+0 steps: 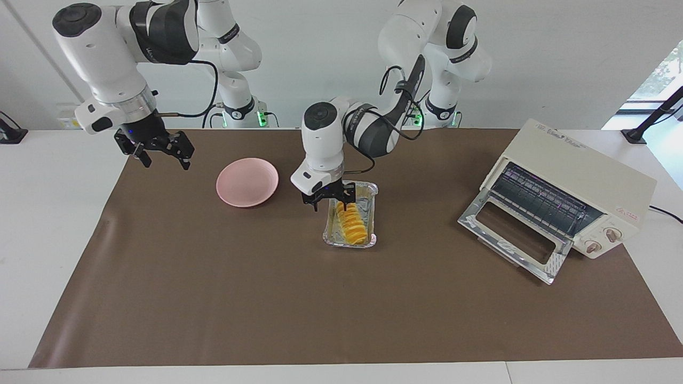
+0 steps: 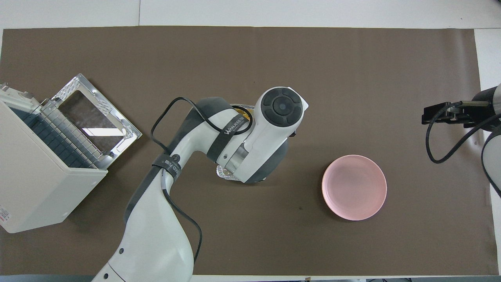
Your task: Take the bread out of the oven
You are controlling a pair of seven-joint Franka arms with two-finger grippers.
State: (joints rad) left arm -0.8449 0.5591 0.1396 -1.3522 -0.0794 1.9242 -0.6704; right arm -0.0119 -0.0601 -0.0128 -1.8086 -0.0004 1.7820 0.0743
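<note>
The bread point(image 1: 351, 226) sits in its tray point(image 1: 368, 188), well clear of the oven point(image 1: 579, 181). The left gripper point(image 1: 329, 200) hangs wide open over it, holding nothing. The right gripper point(image 1: 158, 152) waits open.

matt brown cloth-like mat point(image 1: 341, 298) w/ faint creases. foil tray point(image 1: 368, 188): thin crinkled shiny metal. bread point(image 1: 351, 223): ridged, slightly glossy golden-yellow. pink plate point(image 1: 247, 182): smooth, plastic-looking, soft sheen. oven point(image 1: 581, 176): smooth cream body, shiny embossed metal door frame point(image 1: 469, 212) w/ glass pane, metal wire rack point(image 2: 74, 135). arm shells glossy white plastic, black grippers matt.
</note>
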